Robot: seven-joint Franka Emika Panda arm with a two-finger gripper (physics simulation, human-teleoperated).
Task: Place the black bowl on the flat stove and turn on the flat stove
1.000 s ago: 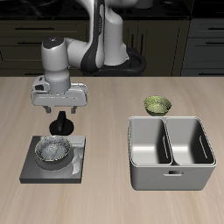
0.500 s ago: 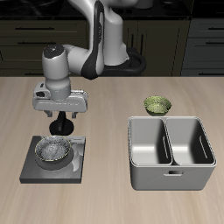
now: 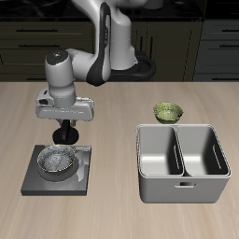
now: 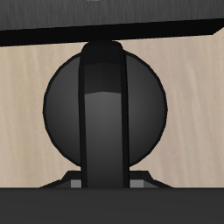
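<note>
Black bowl sits on the flat stove, its rim level and its mottled silvery inside facing up. It lies toward the far part of the plate, with bare black plate showing on the near side. The flat stove lies flat on the surface, near the front edge, on the scene's left.

Directly behind the bowl, at the far edge of the stove, the small black round knob stands up from the wood just behind the plate. The gripper hangs straight above it, its pale body level and its dark tips reaching down to the knob. In the wrist view the knob fills the frame as a dark round disc against the pale wood, with a raised black bar running across its middle. The exterior view does not resolve the fingertips from the knob, but the wrist view shows a fingertip on each side of the bar, at the bottom: the jaws are closed on the knob.

Farther right and farther back, an olive-green bowl rests upright on the surface, well apart from the stove. Just in front of it stands a grey two-compartment metal tray, its two wells side by side, its near wall close to the front edge.
</note>
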